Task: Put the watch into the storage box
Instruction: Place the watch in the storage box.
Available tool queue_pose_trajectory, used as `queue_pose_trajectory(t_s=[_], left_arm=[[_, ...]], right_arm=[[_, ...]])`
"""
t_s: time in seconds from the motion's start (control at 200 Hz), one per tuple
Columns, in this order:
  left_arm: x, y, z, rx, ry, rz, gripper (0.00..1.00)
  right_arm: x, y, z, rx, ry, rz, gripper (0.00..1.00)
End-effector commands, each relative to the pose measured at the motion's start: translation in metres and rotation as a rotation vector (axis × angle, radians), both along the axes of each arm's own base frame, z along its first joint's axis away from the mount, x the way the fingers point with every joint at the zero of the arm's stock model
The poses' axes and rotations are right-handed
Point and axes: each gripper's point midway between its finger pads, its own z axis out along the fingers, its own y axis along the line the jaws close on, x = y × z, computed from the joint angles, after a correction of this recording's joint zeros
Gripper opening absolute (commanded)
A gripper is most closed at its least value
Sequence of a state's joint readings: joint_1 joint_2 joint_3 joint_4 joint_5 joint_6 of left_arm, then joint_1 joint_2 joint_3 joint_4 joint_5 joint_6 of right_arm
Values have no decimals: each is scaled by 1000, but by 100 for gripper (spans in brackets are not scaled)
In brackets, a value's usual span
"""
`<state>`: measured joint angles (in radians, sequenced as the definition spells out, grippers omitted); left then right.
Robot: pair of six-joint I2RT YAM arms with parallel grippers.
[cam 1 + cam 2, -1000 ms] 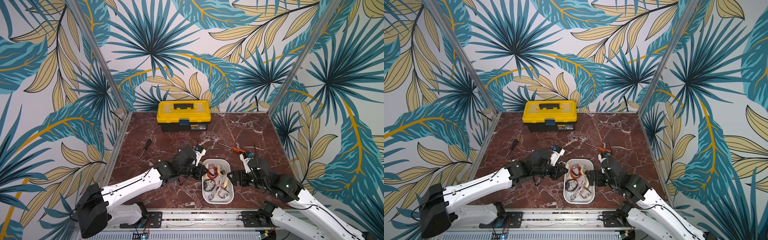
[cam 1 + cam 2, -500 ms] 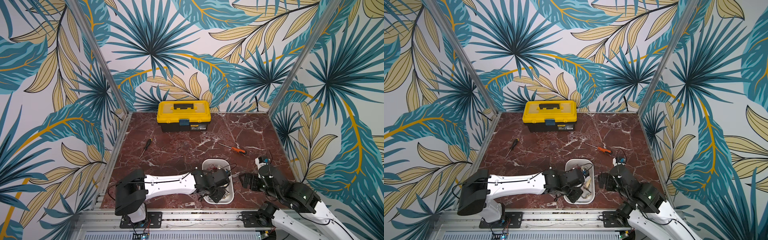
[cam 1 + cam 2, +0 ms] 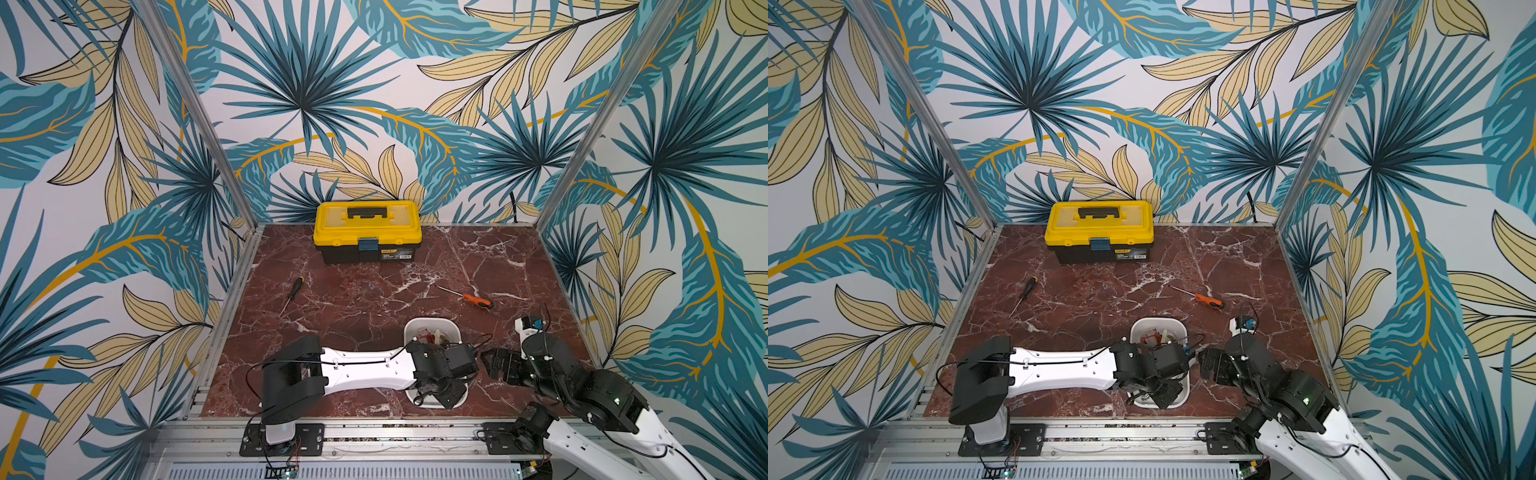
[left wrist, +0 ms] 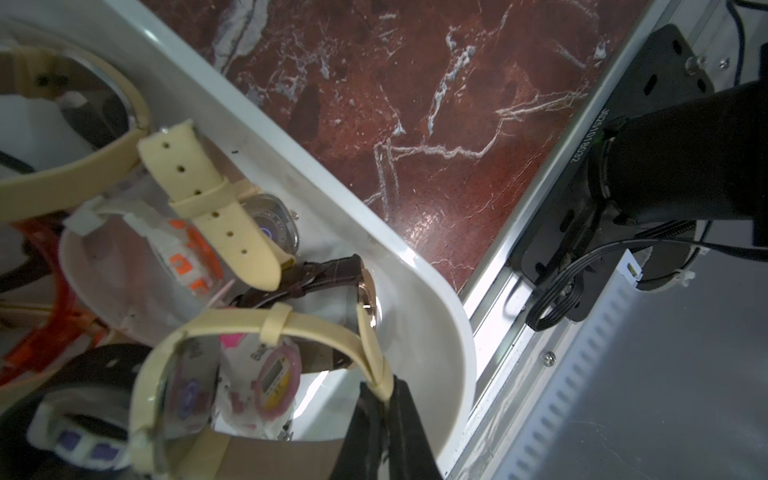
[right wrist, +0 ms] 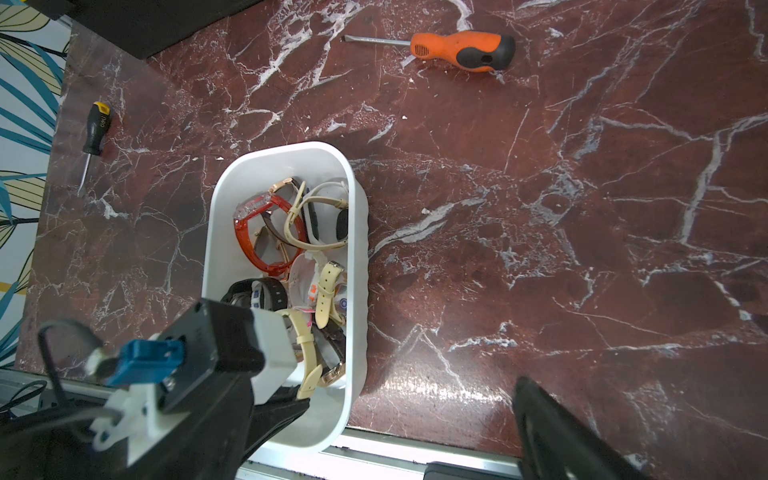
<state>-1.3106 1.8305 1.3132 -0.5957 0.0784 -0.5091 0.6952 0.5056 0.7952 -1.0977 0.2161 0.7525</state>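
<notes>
The white storage box (image 3: 432, 321) stands near the table's front edge and holds several watches. My left gripper (image 4: 386, 399) reaches down into its near end, shut on the strap of a cream watch (image 4: 324, 328) whose loop hangs just above the pile. The right wrist view shows that cream watch (image 5: 305, 345) inside the storage box (image 5: 282, 153), next to the near wall. In both top views the left arm covers the near half of the storage box (image 3: 1158, 321). My right gripper (image 3: 498, 365) stands open just right of the box, holding nothing.
A yellow-lidded black toolbox (image 3: 368, 230) sits at the back wall. A black screwdriver (image 3: 293, 291) lies at the left and an orange screwdriver (image 3: 473, 298) behind the box. The aluminium front rail (image 4: 519, 291) runs close to the box's near end.
My left arm has swung down and now lies low along the front edge, its gripper at the box's near end. The right gripper has drawn back to the right, away from the box.
</notes>
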Motion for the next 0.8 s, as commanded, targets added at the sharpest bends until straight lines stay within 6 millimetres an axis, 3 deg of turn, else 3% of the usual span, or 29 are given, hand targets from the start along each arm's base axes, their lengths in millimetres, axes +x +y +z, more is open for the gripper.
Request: queue_pose_trajectory(t_s=[0.0, 0.295, 0.511, 0.796], left_arm=[[0, -14, 8, -22, 14, 13, 3], [-13, -28, -4, -17, 88, 30, 6], [-19, -34, 4, -49, 113, 33, 11], [-14, -26, 11, -46, 88, 63, 48]], right_arm=[[-3, -3, -4, -6, 12, -3, 100], [-3, -2, -4, -9, 12, 1, 100], [-2, -2, -4, -12, 11, 5, 100], [-2, -1, -4, -12, 13, 6, 100]])
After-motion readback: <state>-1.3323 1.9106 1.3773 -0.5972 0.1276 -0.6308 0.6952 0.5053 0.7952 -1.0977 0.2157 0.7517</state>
